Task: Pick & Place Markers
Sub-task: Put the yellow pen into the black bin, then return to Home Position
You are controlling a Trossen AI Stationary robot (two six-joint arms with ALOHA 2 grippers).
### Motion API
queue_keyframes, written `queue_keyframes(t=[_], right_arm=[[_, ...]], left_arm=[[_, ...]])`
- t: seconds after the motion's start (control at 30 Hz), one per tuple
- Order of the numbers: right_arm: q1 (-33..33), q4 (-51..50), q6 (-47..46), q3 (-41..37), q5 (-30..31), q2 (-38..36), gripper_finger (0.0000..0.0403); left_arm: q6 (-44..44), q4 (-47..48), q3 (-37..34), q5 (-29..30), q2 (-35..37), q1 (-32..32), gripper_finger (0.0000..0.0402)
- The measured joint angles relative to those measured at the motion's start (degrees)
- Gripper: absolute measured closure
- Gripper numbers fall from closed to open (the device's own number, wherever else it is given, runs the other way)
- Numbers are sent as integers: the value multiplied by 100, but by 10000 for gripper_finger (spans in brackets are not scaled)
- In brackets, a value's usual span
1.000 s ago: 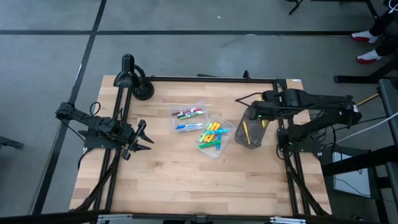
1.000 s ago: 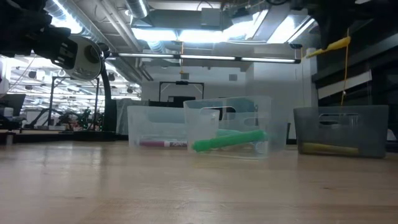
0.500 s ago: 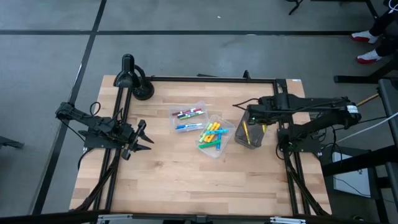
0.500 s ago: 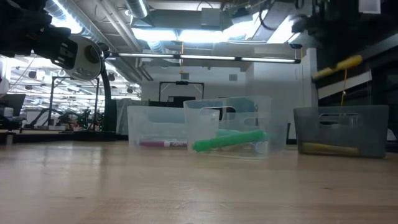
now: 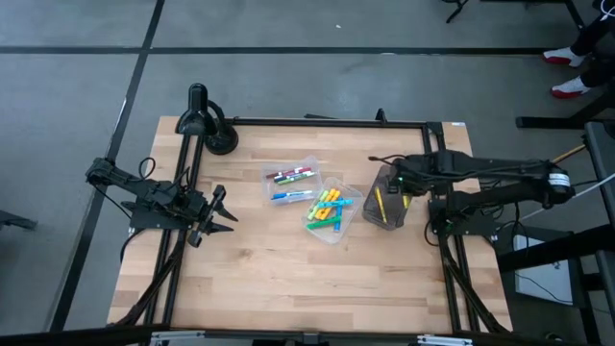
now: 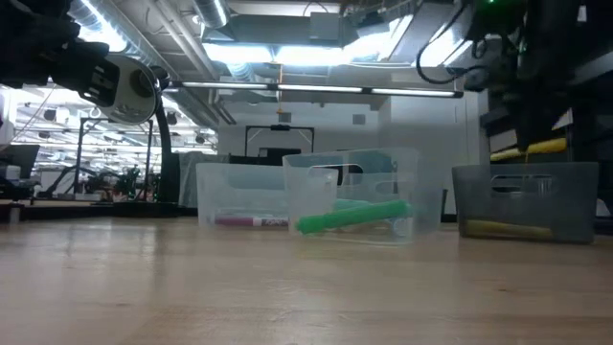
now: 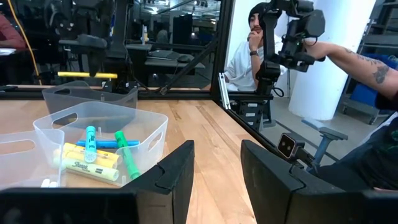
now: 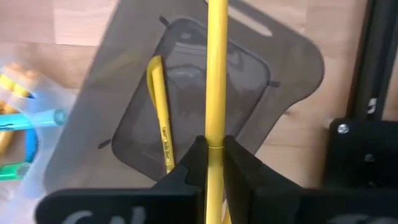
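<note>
My right gripper hangs over the dark grey bin, shut on a yellow marker. In the low view that marker lies nearly level just above the bin's rim. Another yellow marker lies flat on the bin's floor. Two clear trays hold the rest: one with red, green and blue markers, the other with yellow, green, blue and orange ones. My left gripper waits open near the table's left edge. My right gripper pinches the yellow marker between its two fingers, at the seam near one end. The fingers come from above, pointing down, and lie across the marker. It is lifted clear and nearly level over the bin, its long part sticking out to one side.
The two trays stand side by side at mid-table, left of the bin. A black lamp-like stand sits at the far left corner. Bare wood stretches along the near side. People show beyond the table in the left wrist view.
My right gripper has come down toward the bin with the yellow marker, still shut on it. In the low view the marker dropped from high above the bin to just over its rim, and went from tilted to nearly level.
</note>
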State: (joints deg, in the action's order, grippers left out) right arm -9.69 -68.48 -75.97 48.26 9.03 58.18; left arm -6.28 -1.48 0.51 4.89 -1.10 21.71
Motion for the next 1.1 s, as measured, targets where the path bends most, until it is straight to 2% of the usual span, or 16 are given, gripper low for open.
queue_keyframes(t=[0.17, 0.43, 0.87, 1.1], right_arm=[[-172, 463, -117, -416, -248, -42, 376], [-422, 1096, 307, -758, -357, -21, 401], [-453, 1194, 633, -770, -519, -21, 390], [-453, 1199, 1506, -770, -518, -21, 383]], left_arm=[[-1, 1, 0, 0, 0, -2, 274], [-2, 0, 0, 0, -2, 0, 274], [-2, 0, 0, 0, -2, -1, 274], [-1, 0, 0, 0, -2, -1, 274]])
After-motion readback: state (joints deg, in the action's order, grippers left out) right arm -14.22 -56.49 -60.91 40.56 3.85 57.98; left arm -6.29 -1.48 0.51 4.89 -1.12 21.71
